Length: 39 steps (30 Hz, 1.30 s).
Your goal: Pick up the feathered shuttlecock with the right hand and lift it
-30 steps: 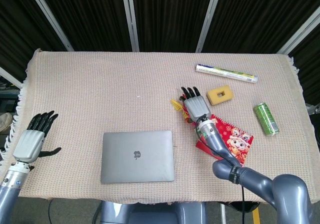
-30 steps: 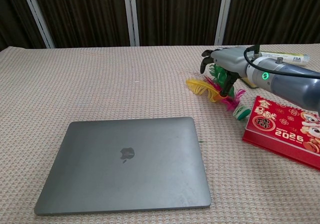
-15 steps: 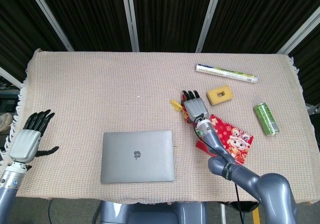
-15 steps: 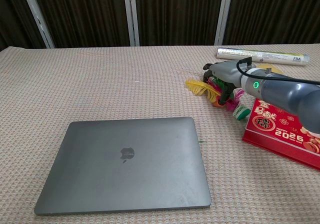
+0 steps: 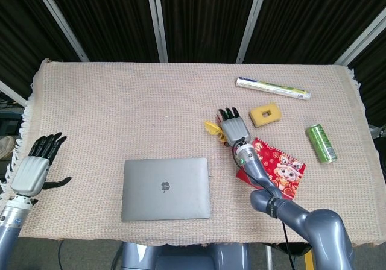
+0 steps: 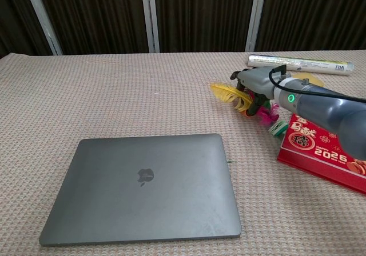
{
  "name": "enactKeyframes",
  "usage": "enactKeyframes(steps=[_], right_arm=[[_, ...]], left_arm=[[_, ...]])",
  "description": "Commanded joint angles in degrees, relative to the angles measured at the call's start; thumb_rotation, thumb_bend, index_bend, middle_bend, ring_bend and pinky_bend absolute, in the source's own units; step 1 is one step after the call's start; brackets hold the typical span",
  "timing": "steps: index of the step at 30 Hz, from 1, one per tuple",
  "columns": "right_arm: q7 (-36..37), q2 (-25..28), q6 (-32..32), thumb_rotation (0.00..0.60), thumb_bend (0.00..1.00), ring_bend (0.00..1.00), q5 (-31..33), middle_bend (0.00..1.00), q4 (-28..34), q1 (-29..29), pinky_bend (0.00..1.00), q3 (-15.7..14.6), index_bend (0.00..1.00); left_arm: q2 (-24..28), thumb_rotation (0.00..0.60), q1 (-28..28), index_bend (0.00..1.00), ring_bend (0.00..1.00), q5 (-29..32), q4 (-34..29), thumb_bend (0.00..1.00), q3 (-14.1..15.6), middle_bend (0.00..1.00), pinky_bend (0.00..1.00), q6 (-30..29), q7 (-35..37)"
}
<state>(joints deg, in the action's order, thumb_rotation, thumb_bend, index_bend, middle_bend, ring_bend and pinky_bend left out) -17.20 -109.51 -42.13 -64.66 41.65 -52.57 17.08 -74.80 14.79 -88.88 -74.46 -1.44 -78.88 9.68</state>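
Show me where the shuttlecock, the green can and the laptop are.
shuttlecock (image 6: 226, 92), chest view, on its yellow feathers left of the right robot hand.
green can (image 5: 321, 143), head view, on the middle of its side, lying on the cloth.
laptop (image 6: 143, 184), chest view, on the closed lid near the logo.

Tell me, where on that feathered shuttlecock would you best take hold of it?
Probably low on the feather bundle, just above the green base, from above. The shuttlecock lies on its side, feathers fanning to the back left, base by the red booklet. Loose tips would bend; the right hand is already over it.
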Motion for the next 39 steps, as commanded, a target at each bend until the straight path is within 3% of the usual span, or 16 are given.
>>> enactKeyframes(steps=[1,6,14,19,27,30,34,36,39], right_arm=[[-1.0,1.5,-1.8,0.6,0.38,0.0,-0.4,0.08,2.2,0.7,0.0,-0.1,0.77],[-3.6,5.8,-6.2,0.6,0.39,0.0,-0.3,0.08,9.2,2.8,0.0,0.2,0.77],[-7.5,16.3,-16.2,0.6,0.39,0.0,0.1,0.09,27.8,10.3,0.0,-0.5,0.75],[-6.3,22.1,-21.9,0.6,0.39,0.0,-0.2,0.09,37.9,15.6,0.0,-1.6,0.7],[-0.2,27.0,-26.4,0.6,0.38,0.0,-2.9,0.05,43.8,21.3,0.0,-4.1,0.62],[1.0,28.9,-28.3,0.6,0.37,0.0,-5.1,0.01,45.6,23.1,0.0,-5.5,0.51],[0.6,31.9,-31.3,0.6,0.3,0.0,-6.8,0.0,49.7,25.2,0.0,-6.2,0.19],[-0.4,34.3,-32.6,0.6,0.2,0.0,-7.0,0.0,53.1,26.3,0.0,-6.3,0.05],[-2.2,38.1,-34.5,0.6,0.13,0.0,-7.3,0.0,57.9,27.7,0.0,-6.2,0.0]], left_arm=[[0.0,0.6,0.0,0.0,0.0,-0.3,-0.1,0.03,0.2,0.0,0.0,0.0,0.1],[0.2,0.6,0.1,0.0,0.0,-0.9,-0.4,0.03,0.6,0.0,0.0,0.0,0.3],[0.3,0.6,0.2,0.0,0.0,-2.0,-0.8,0.03,1.4,0.0,0.0,0.0,0.4],[0.4,0.6,0.2,0.0,0.0,-2.8,-1.4,0.03,1.8,0.0,0.0,-0.3,-0.1],[0.3,0.6,0.2,0.0,0.0,-4.2,-2.4,0.03,2.5,0.0,0.0,-1.2,-1.0],[0.3,0.6,0.2,0.0,0.0,-4.5,-2.7,0.03,2.7,0.0,0.0,-1.2,-1.3],[0.4,0.6,0.1,0.0,0.0,-4.6,-2.9,0.03,2.7,0.0,0.0,-1.5,-1.2],[0.5,0.6,0.1,0.0,0.0,-4.6,-2.9,0.03,2.7,0.0,0.0,-1.7,-0.9],[0.6,0.6,0.1,0.0,0.0,-4.7,-2.8,0.03,2.7,0.0,0.0,-1.8,-0.6]])
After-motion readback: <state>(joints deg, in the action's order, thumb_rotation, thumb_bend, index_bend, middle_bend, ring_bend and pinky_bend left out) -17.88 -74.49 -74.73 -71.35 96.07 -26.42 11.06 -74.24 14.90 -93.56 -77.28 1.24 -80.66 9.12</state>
